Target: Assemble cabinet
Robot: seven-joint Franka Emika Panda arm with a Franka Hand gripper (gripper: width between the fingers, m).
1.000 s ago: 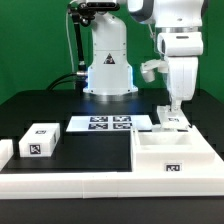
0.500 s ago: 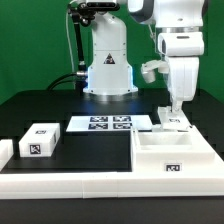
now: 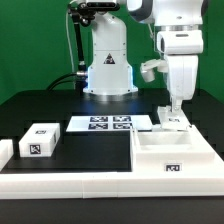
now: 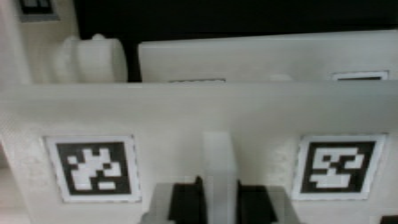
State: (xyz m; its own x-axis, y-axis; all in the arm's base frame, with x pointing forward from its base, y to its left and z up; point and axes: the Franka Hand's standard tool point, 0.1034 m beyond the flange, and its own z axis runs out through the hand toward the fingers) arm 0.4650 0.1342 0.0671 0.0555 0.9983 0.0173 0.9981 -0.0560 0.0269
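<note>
The cabinet's large white box point(image 3: 176, 156) sits at the exterior view's right, open side up, with a tag on its front. Just behind it my gripper holds up a small white panel point(image 3: 172, 122) with two tags. My gripper point(image 3: 173, 110) reaches straight down onto this panel. In the wrist view the panel point(image 4: 214, 115) fills the picture, and my gripper point(image 4: 214, 198) is shut on the raised rib between its two tags. A dark fingertip point(image 4: 180, 203) shows on either side of the rib. A small white tagged block point(image 3: 40, 140) lies at the exterior view's left.
The marker board point(image 3: 110, 123) lies flat at the table's middle, before the arm's base point(image 3: 108, 70). A low white border rail point(image 3: 90, 186) runs along the front edge. Another white piece point(image 3: 5, 150) shows at the far left edge.
</note>
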